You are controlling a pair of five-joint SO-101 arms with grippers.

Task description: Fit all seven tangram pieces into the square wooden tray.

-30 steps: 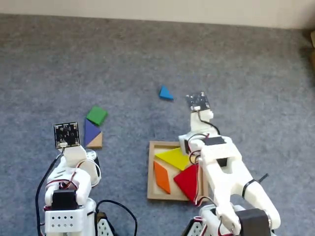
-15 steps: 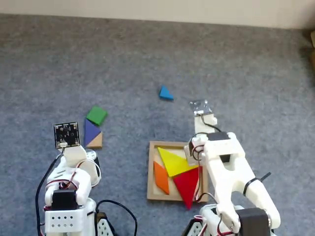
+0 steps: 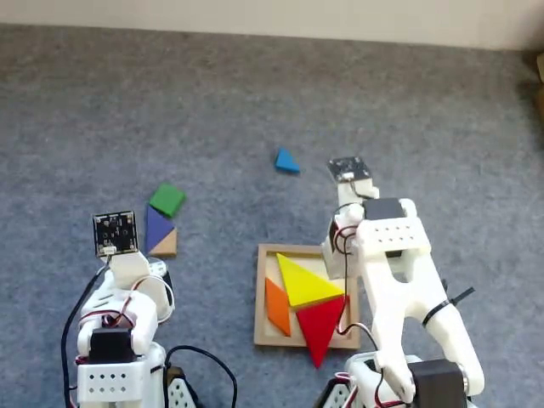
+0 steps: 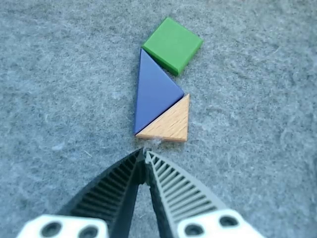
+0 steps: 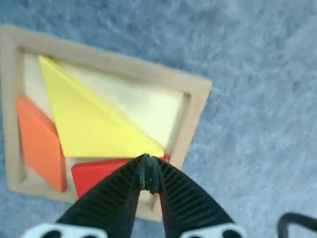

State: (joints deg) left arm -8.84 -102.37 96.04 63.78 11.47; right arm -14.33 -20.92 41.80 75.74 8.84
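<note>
The square wooden tray (image 3: pixel 262 293) (image 5: pixel 198 106) holds a yellow triangle (image 3: pixel 306 279) (image 5: pixel 89 124), an orange parallelogram (image 3: pixel 278 306) (image 5: pixel 42 144) and a red triangle (image 3: pixel 321 325) (image 5: pixel 94 176) whose tip overhangs the near rim. My right gripper (image 5: pixel 148 173) is shut and empty, its tip where the yellow corner meets the red piece. My left gripper (image 4: pixel 145 156) is shut, just short of a wooden triangle (image 4: pixel 168 126) (image 3: pixel 167 244). That triangle lies against a dark blue triangle (image 4: pixel 153 94) (image 3: pixel 156 228), with a green square (image 4: pixel 172 44) (image 3: pixel 167 200) beyond. A small blue triangle (image 3: pixel 286 161) lies alone farther out.
Grey carpet covers the table. The right arm (image 3: pixel 387 246) leans over the tray's right side. The left arm (image 3: pixel 115 314) sits at the near left. A pale wall strip runs along the far edge.
The right arm swung back and lifted over the tray's right side. The yellow triangle turned in the tray, and the red triangle slid toward the near rim and now overhangs it. Left arm unchanged.
</note>
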